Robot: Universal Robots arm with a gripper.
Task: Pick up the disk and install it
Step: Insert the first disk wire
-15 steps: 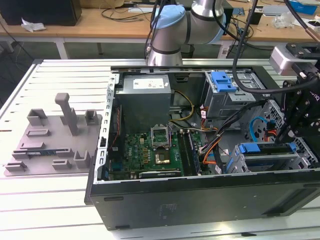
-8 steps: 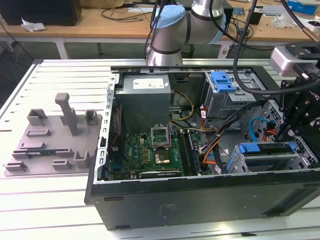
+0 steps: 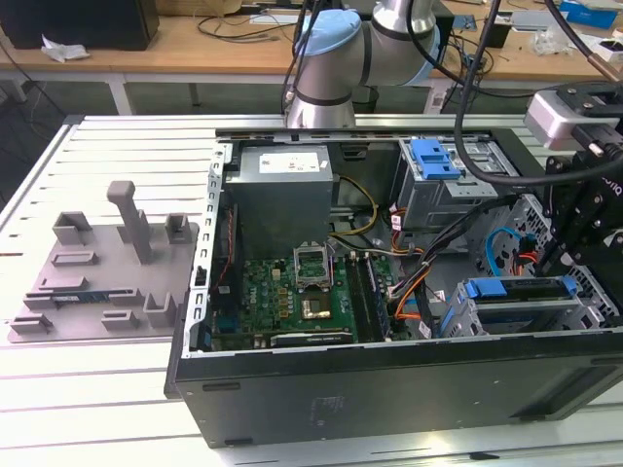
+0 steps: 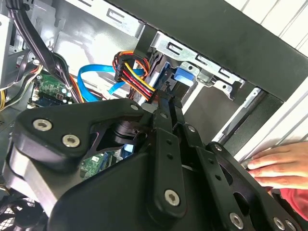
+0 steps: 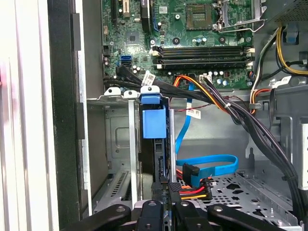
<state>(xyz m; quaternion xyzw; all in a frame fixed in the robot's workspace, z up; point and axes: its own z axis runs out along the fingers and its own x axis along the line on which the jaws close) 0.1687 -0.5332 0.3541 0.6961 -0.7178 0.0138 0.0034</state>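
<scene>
The disk (image 5: 155, 120) stands on edge in a slot of the metal drive cage (image 5: 118, 144) inside the open computer case, its blue bracket showing at its end. In the exterior view the disk (image 3: 511, 288) sits in the cage at the case's near corner on the exterior view's right. My gripper (image 5: 165, 188) reaches down onto the disk's other end, with a black finger on each side of it, now opening. In the second wrist view the gripper (image 4: 167, 96) points at the blue bracket (image 4: 185, 74).
Orange, red and black power wires (image 5: 192, 190) and a blue data cable (image 5: 211, 166) lie beside the gripper. A person's hand (image 4: 279, 161) rests on the table beside the case. The motherboard (image 3: 282, 297), a grey power-supply box (image 3: 282, 185), a second blue-bracketed bay (image 3: 435, 159) and a grey fixture plate (image 3: 107, 263) are nearby.
</scene>
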